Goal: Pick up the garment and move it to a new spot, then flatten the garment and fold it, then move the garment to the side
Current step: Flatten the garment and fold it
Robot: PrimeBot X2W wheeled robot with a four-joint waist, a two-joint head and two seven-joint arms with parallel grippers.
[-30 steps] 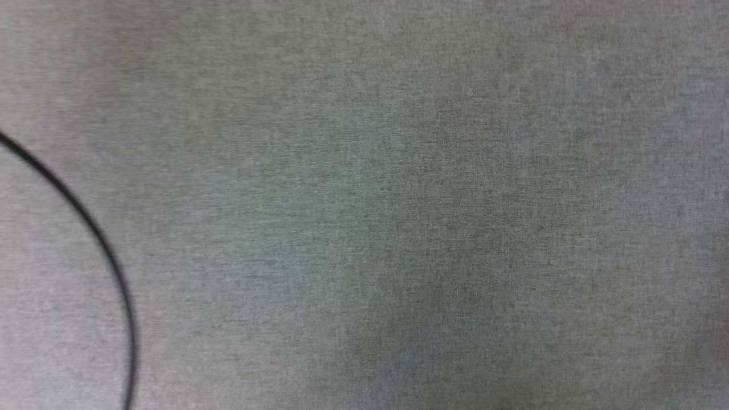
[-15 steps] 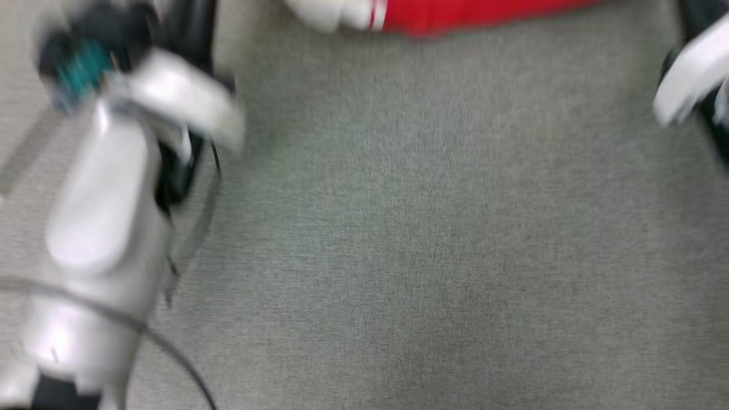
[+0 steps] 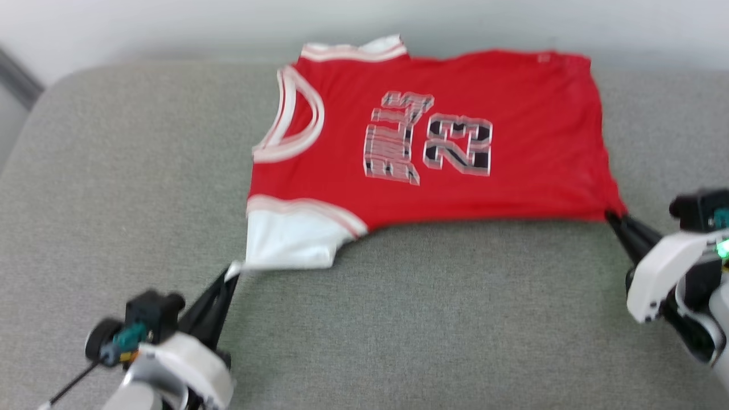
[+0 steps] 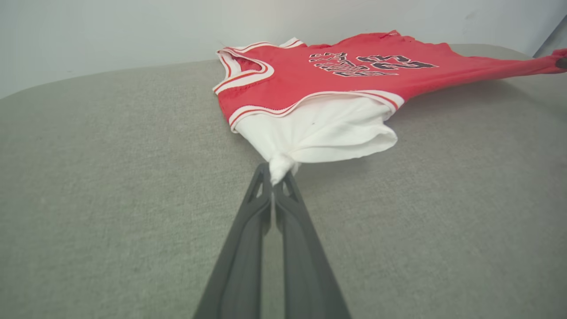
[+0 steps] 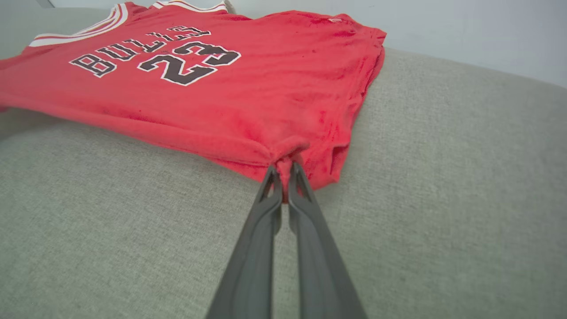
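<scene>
While both arms had cloth in their fingers, we entered the step as flattening — the spreading-out part of it.

Item one: the garment (image 3: 512, 171), red, lettered BULLS with a 23. It lay face-up across the far part of a grey upholstered cushion (image 3: 398, 330), collar toward our left and hem toward our right, its far edge close to a pale wall (image 3: 171, 23).

Item two: left gripper (image 4: 274, 177), fingers pressed together on a bunched corner of the white sleeve (image 4: 319, 128).

Item three: right gripper (image 5: 285, 179), fingers likewise pinched tight on the near hem corner (image 5: 290, 153), the red cloth gathered into a small knot at the tips.

Condition: the near edge was drawn taut between the two grips and, by the wrist views, seemed lifted slightly off the cushion. The body was mostly smooth, with faint rumples by the hem.

Judged next — lower both corners onto the cushion without slackening the stretch, then let go, so the shirt lies flat before any fold.

Risk noted: releasing one side first could let the edge spring back and wrinkle.
</scene>
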